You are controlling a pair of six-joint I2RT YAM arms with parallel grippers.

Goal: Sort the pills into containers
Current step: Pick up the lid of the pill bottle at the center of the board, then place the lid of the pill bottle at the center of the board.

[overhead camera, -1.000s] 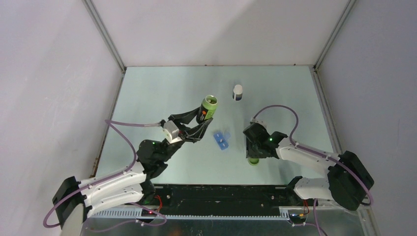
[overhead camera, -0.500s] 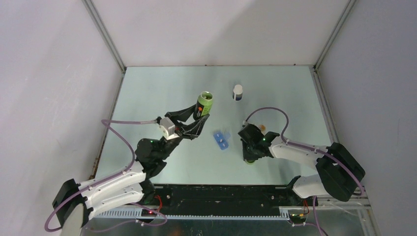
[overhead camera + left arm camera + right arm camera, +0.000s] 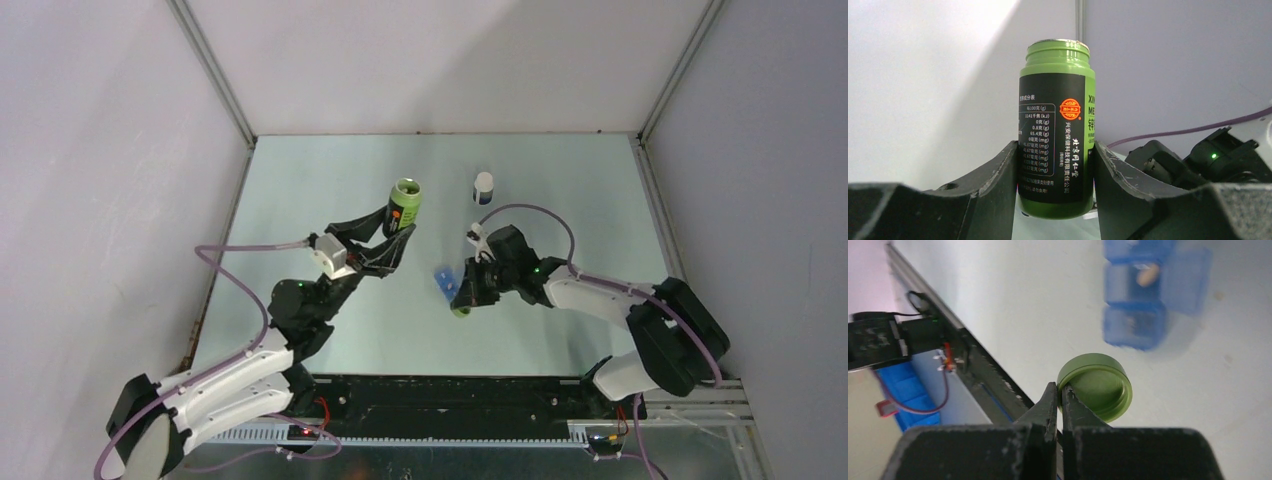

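My left gripper (image 3: 397, 236) is shut on an open green bottle (image 3: 404, 204) with a black label and holds it upright above the table; in the left wrist view the bottle (image 3: 1057, 129) sits between both fingers. My right gripper (image 3: 463, 298) is shut on the rim of a green cap (image 3: 460, 310), seen in the right wrist view (image 3: 1095, 385) with its hollow side showing, held above the table. A blue pill organiser (image 3: 447, 283) lies under it, with one tan pill in a compartment (image 3: 1148, 275).
A small white-and-blue bottle (image 3: 483, 187) stands at the back centre. A black rail (image 3: 440, 392) runs along the table's near edge. Grey walls close in on the left, right and back.
The left gripper has carried the green bottle left and farther back. The right gripper has swung left with the green cap, from right of the organiser to over it.
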